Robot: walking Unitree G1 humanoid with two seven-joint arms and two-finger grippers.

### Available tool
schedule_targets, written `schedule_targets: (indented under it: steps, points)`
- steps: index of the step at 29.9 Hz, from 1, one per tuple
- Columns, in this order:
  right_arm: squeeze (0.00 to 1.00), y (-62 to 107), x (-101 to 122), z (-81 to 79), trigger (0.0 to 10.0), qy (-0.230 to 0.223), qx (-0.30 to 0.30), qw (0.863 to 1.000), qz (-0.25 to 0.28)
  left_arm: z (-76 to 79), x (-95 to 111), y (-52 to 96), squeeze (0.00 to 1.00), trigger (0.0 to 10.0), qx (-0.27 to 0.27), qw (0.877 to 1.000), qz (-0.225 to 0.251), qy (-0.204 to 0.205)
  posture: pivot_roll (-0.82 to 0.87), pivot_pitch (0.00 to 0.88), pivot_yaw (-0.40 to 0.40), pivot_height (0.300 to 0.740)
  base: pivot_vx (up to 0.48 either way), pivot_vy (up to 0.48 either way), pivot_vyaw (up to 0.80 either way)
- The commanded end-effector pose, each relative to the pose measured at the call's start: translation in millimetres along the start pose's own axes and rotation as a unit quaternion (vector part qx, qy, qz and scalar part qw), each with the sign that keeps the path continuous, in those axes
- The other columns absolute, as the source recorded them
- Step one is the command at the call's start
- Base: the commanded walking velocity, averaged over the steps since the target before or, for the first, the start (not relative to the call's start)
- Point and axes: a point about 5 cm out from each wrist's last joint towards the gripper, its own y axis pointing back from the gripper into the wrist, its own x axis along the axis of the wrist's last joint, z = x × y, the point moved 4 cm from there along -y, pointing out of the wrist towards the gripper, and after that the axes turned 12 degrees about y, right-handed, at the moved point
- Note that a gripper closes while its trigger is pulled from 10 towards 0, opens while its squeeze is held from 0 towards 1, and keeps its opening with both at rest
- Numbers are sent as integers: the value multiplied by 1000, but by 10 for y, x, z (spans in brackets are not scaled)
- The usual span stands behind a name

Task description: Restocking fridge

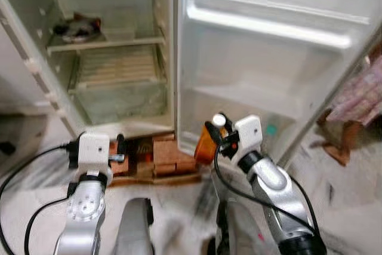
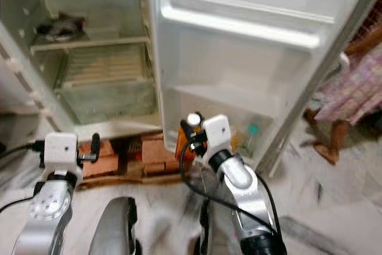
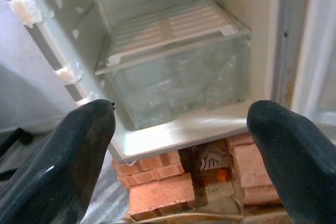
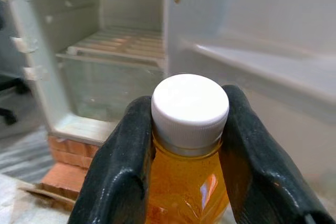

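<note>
Clamped between the two black fingers of the right gripper [image 4: 186, 145] is a bottle of amber liquid [image 4: 186, 192] with a white screw cap [image 4: 190, 107], the fingers pressing on either side just under the cap. In the left eye view the same bottle [image 1: 206, 144] is seen low and a little right of centre, held upright in front of the lower part of the open fridge door [image 1: 268, 76]. A door shelf [image 1: 250, 97] is seen just above and to the right of it, and a small bottle with a teal cap [image 2: 249, 137] is already standing low in the door in the right eye view.

Toward the lower left of the frame, the left gripper [image 1: 119, 150] is held out with nothing in it; in its wrist view its fingers [image 3: 68, 166] are spread wide apart, pointed at the clear crisper drawer [image 3: 178, 77] at the bottom of the fridge [image 1: 36, 58]. The fridge is propped on red bricks [image 1: 170, 153]. On the wire shelf [image 1: 107, 43] at upper left a dark dish [image 1: 74, 28] is seen; the rest of the compartment appears bare.

The task is judged to be partway through: the bottle has been brought to the fridge but not yet set down, so placing it on a shelf and letting go of it are left to be done. At the right edge a person's patterned garment [image 1: 361, 91] is visible.
</note>
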Motion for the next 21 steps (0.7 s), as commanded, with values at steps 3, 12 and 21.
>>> schedule_targets:
  steps: [3, 12, 21]
  points:
    - [0, -67, 89, 141, 10000, 20, -38, 999, 19, -28, 70, 23, 0, 10000, 0, 1000, 7, -16, 107, 127, -21, 563, 0, 0, 0]
    - [0, -240, 84, 278, 10000, 70, -87, 993, 31, -111, 56, 126, 0, 10000, 3, 999, -2, -47, 144, 173, -15, 563, 0, 0, 0]
    - [0, -456, 330, 400, 10000, 121, -115, 983, 79, -136, 126, 254, 0, 10000, -2, 999, -4, -54, 175, 231, -9, 563, 0, 0, 0]
